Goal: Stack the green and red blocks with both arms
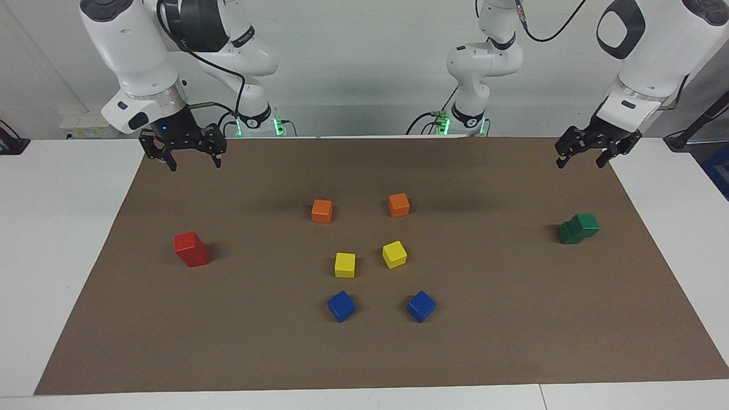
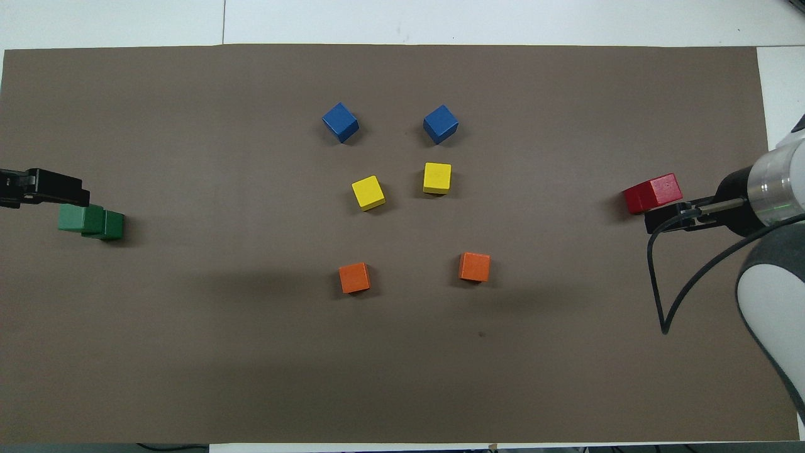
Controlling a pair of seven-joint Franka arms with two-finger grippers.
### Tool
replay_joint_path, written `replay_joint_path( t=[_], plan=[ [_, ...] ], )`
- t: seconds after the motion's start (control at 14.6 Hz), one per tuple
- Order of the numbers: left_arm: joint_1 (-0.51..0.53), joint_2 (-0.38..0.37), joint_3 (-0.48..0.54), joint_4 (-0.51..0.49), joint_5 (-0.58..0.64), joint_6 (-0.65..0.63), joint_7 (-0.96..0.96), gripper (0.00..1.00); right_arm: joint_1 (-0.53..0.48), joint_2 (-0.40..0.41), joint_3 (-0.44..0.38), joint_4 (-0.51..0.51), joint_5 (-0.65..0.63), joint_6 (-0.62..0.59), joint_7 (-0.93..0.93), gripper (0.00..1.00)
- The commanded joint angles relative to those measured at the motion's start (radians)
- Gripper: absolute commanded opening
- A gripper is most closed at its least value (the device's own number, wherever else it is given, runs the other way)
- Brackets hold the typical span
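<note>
The right gripper (image 1: 191, 160) is seen raised with fingers spread, empty; the red blocks (image 1: 191, 249) are stacked below it. At the left arm's end, the green blocks (image 1: 578, 228) are stacked askew — the left gripper (image 1: 586, 158) hangs open above.

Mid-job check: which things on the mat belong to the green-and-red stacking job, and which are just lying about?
Job:
- stack of two matte red cubes, toward the right arm's end
- stack of two dark green matte cubes, toward the left arm's end, top cube offset
- right gripper, open
- left gripper, open

Lying about, mid-mat:
- two orange cubes
- two yellow cubes
- two blue cubes
</note>
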Motion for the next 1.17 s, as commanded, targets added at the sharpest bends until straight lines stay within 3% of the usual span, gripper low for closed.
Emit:
replay_joint_path(
  t=[0.0,1.1],
  plan=[
    [-0.011,0.006,0.011,0.022,-0.010,-0.021,-0.011,1.00,-0.020,0.036,0.017,0.060,-0.002,-0.048,0.005,0.98],
    [-0.011,0.004,0.015,0.022,-0.008,-0.016,-0.011,1.00,-0.034,0.023,0.014,0.036,-0.002,-0.036,0.057,0.99]
  ],
)
